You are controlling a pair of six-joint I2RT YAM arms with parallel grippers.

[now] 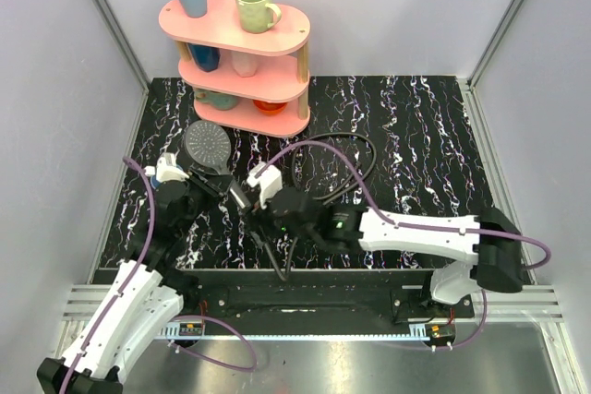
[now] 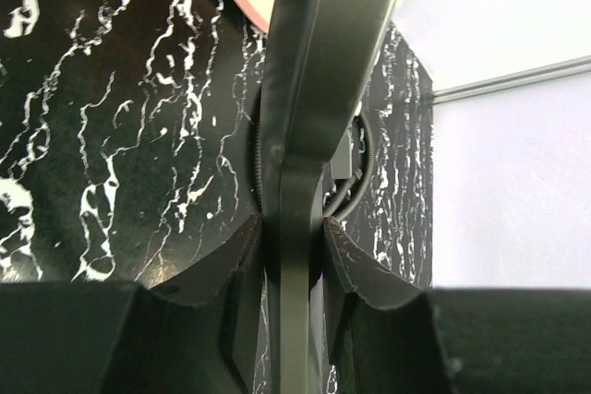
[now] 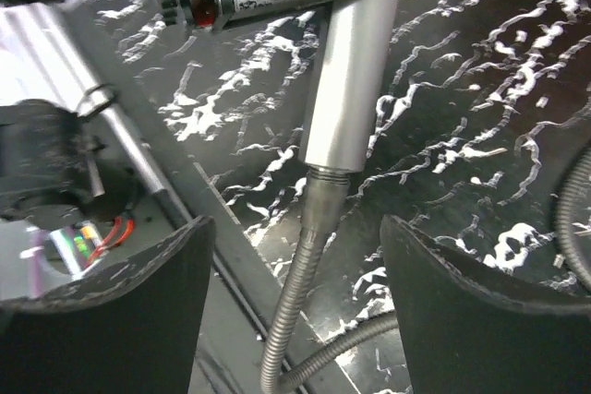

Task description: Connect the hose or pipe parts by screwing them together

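The shower head (image 1: 206,143), grey perforated face up, lies at the mat's left, and its dark handle (image 2: 305,89) runs toward the arms. My left gripper (image 2: 294,246) is shut on that handle, its fingers pressing both sides. In the right wrist view the handle's silver end (image 3: 349,80) meets the hose's connector (image 3: 325,193), with threads showing at the joint. The ribbed hose (image 3: 294,306) drops from there and curls back. My right gripper (image 3: 295,269) stands open around the hose just below the joint, its fingers well apart and touching nothing. The hose loops over the mat (image 1: 355,165).
A pink three-tier shelf (image 1: 242,39) with cups stands at the back left, close behind the shower head. Grey walls close in both sides. A metal rail (image 1: 314,304) runs along the table's near edge. Purple cables trail along both arms.
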